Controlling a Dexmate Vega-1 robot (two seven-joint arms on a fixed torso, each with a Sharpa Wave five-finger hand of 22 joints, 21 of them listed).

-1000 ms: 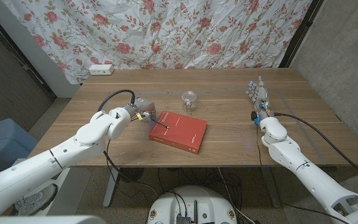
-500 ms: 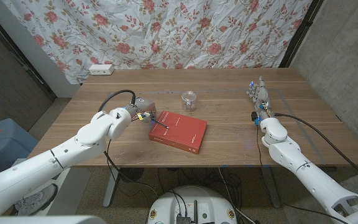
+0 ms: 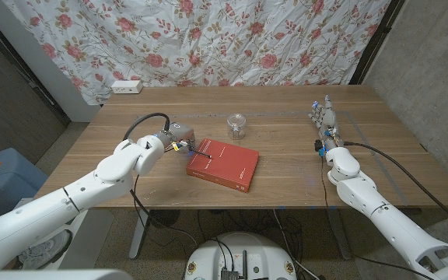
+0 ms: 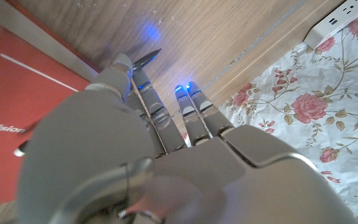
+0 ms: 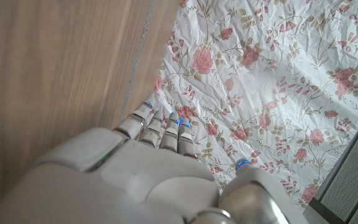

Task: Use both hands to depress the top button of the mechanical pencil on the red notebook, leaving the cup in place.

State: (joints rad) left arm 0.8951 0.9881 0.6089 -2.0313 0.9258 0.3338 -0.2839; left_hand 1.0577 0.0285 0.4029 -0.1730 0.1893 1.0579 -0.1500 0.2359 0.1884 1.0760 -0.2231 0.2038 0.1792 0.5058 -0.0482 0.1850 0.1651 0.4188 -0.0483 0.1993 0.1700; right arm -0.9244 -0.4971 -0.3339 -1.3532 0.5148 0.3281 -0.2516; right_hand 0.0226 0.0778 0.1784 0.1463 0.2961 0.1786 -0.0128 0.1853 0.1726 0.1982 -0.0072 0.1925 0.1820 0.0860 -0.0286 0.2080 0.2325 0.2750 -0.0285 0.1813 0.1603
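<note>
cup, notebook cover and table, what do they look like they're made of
Cup: clear glass or hard plastic; the table grain shows through it, and which of the two is open.
Red notebook: matte red cover, likely card or coated board, with flat colour, no glare and thin white print.
Table: brown wood or wood-look laminate with lengthwise grain lines and a low sheen.

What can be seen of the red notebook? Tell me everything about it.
The red rectangular notebook lies flat and closed on the wooden table, turned at an angle to the table's edges, just in front of the small clear cup without touching it. Its cover looks smooth, with a thin pale line and some white lettering visible from the left wrist. A dark slim mechanical pencil reaches over its corner nearest the left hand, which is at that corner, fingers holding the pencil.
</note>
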